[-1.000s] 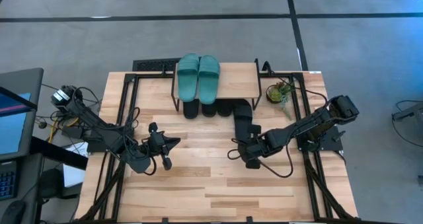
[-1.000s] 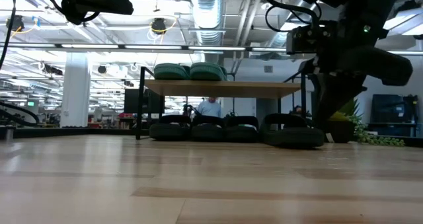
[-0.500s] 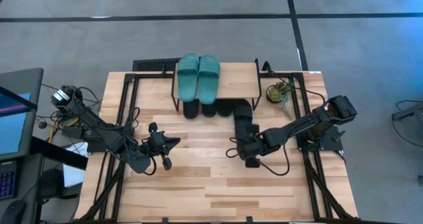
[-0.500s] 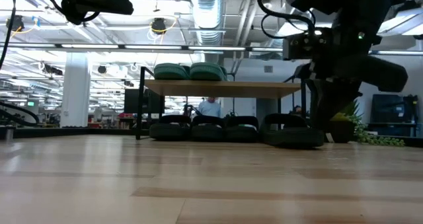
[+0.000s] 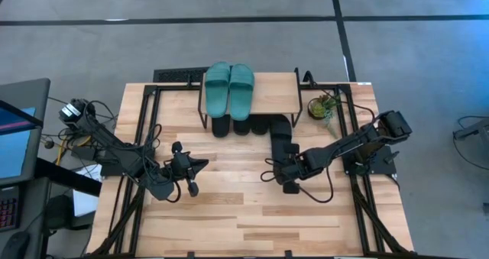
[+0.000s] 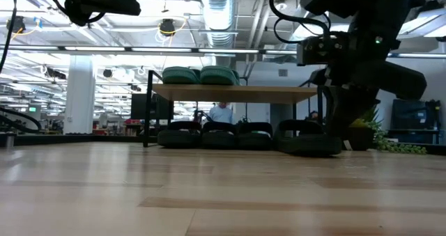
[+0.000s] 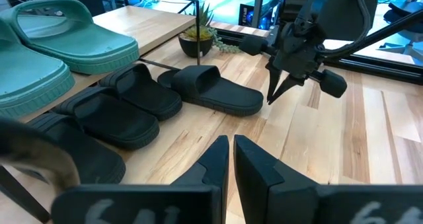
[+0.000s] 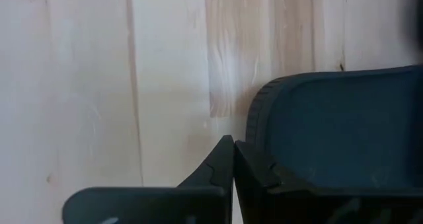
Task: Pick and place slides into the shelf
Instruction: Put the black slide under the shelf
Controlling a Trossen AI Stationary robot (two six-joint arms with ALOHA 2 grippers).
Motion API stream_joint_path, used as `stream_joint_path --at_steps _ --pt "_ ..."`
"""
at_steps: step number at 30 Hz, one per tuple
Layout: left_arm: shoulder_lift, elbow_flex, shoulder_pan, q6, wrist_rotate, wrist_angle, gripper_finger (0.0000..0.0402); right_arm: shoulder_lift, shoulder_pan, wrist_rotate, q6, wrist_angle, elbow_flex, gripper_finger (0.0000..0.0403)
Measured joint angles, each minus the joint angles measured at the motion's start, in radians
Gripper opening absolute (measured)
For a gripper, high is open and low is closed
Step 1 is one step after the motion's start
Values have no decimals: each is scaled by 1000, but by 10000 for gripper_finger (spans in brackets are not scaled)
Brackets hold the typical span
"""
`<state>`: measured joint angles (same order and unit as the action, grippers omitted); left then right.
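High view: we log right gripper (image 5: pixel 284 176), fingers together, at the heel of the loose black rubber slide (image 5: pixel 283 146); its long axis points toward the shelf (image 5: pixel 275 98)

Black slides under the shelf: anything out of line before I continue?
Yes. One black slide lies mostly out from under the shelf, heel far out onto the table, while the others sit tucked in. The right gripper is at its heel.
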<state>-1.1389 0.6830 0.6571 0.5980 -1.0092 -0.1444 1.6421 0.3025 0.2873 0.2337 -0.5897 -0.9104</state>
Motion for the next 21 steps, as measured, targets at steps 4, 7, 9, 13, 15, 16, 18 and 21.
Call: stream_joint_path --at_steps 4,7,9,13,15,16,18,21 --pt "0 0 0 1 0 0 13 0 -14 0 -7 0 0 0" --pt "0 0 5 5 0 0 13 0 -20 -2 -7 0 0 0" --pt "0 0 9 5 0 0 13 0 -19 -3 -7 0 0 0" --pt "0 0 12 5 0 0 13 0 -19 -24 -8 0 0 0" --pt "0 0 12 5 0 0 13 0 -19 -25 -8 0 0 0" --pt "0 0 12 5 0 0 13 1 -19 -25 -7 0 0 0" --pt "0 0 12 5 0 0 13 1 -19 -25 -8 0 0 0" --pt "0 0 12 5 0 0 13 1 -19 -24 -8 0 0 0"
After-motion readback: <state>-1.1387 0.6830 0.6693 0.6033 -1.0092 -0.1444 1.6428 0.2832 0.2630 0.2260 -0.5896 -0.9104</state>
